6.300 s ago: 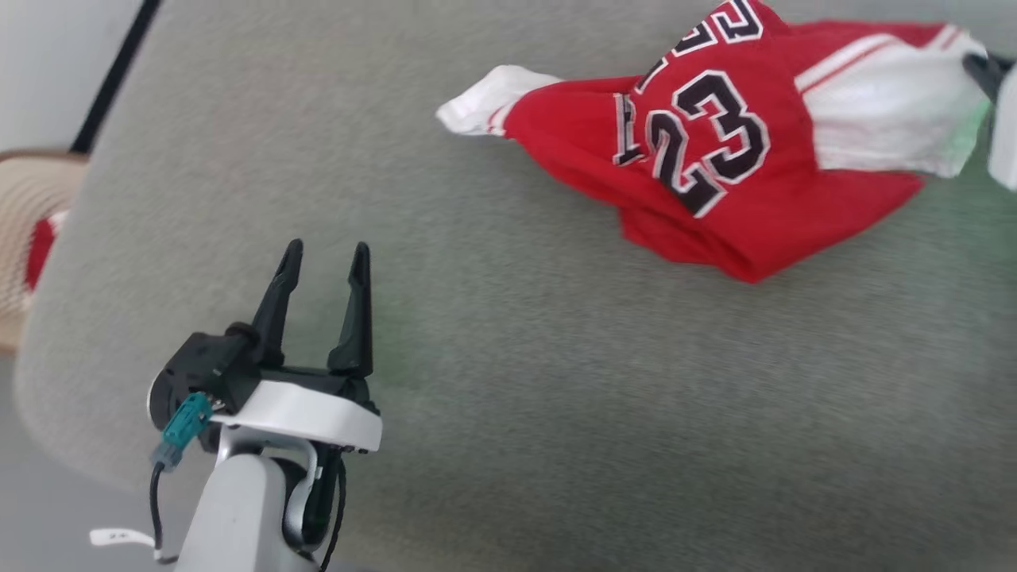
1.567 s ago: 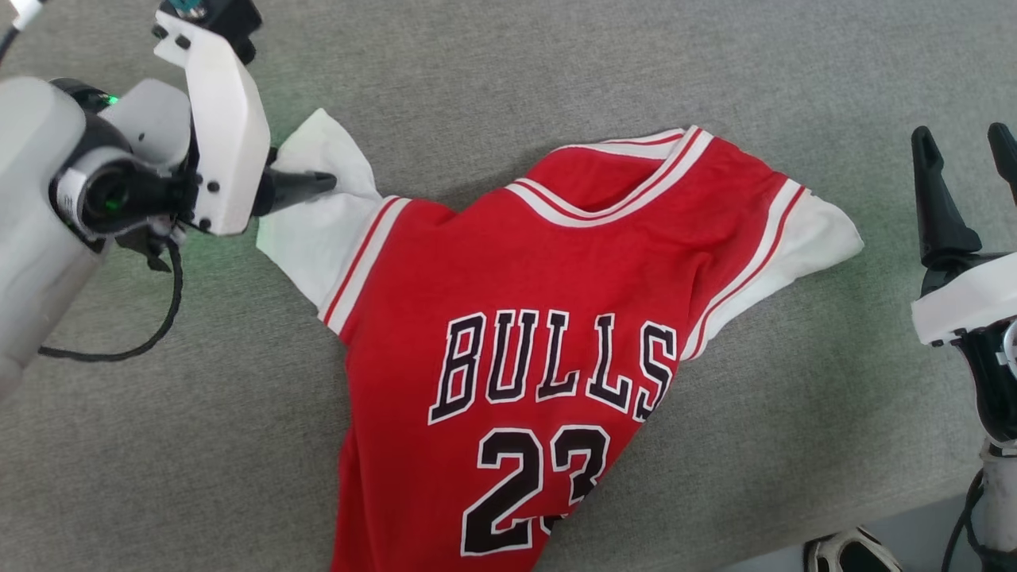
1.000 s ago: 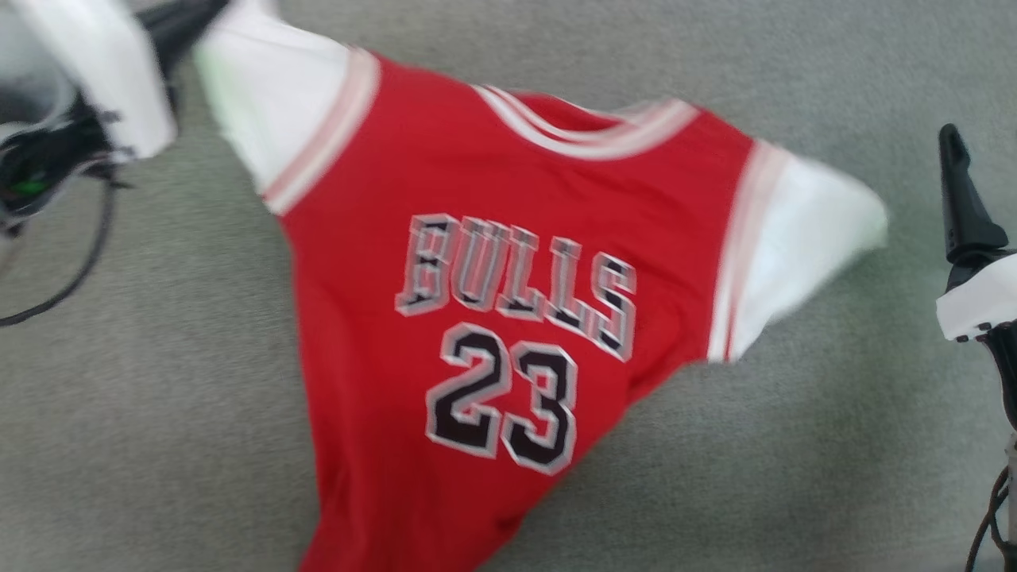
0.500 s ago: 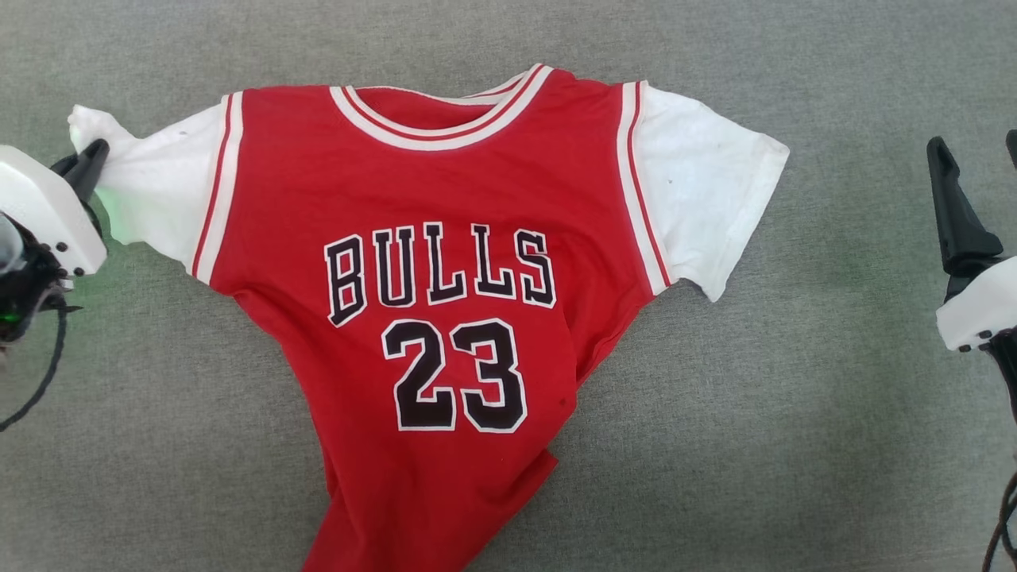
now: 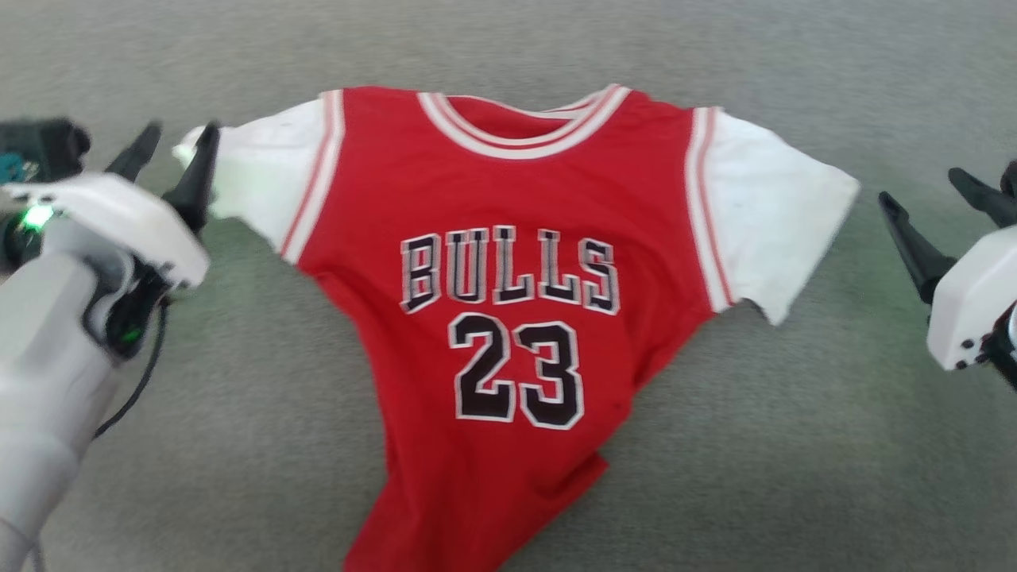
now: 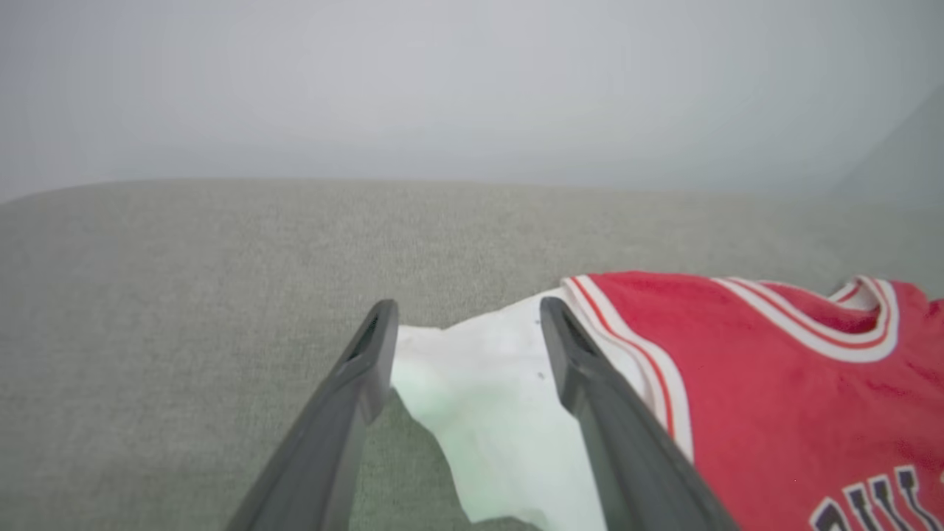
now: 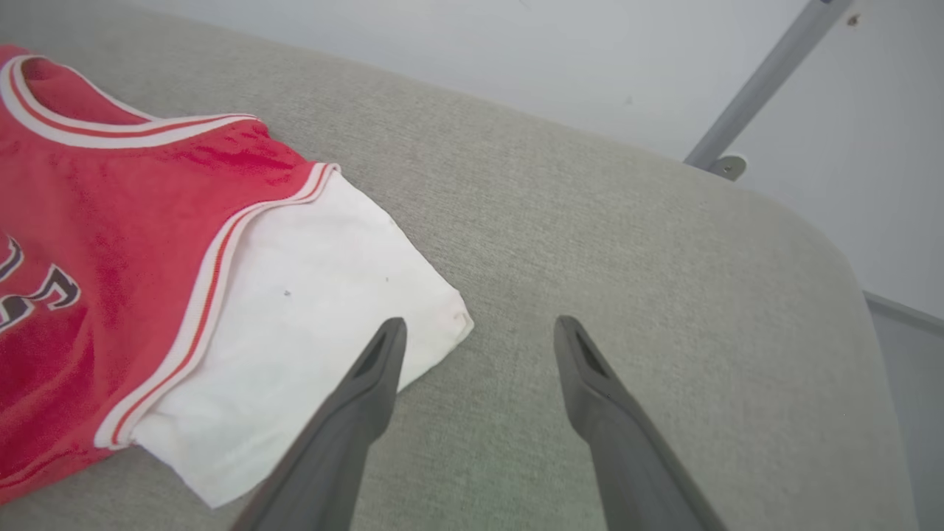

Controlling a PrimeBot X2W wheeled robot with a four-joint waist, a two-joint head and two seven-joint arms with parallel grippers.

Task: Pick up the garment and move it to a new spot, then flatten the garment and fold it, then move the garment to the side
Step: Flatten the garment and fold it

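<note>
I see the red Bulls 23 jersey (image 5: pixel 508 270) lying face-up on the grey padded surface (image 5: pixel 238 445), collar away from me, its lower body bunched narrow. My left gripper (image 5: pixel 181 131) is spread wide around the white sleeve tip (image 6: pixel 472 413), perhaps brushing it; blur hides that. My right gripper (image 5: pixel 918 187) stands open just beside the other sleeve (image 7: pixel 295 317), gripping nothing.

- One red jersey (image 5: pixel 508 262), mid-frame in the head view.
- Two white sleeves on it: the upper-left sleeve (image 5: pixel 262 171) and the right-hand sleeve (image 5: pixel 767 214).
- Two grippers: the left gripper (image 5: pixel 181 131) at the left edge, the right gripper (image 5: pixel 920 185) at the right edge.
- One grey cloth-covered table (image 5: pixel 794 445).
- One grey metal pole (image 7: pixel 767 74), upper right of the right wrist view.
</note>
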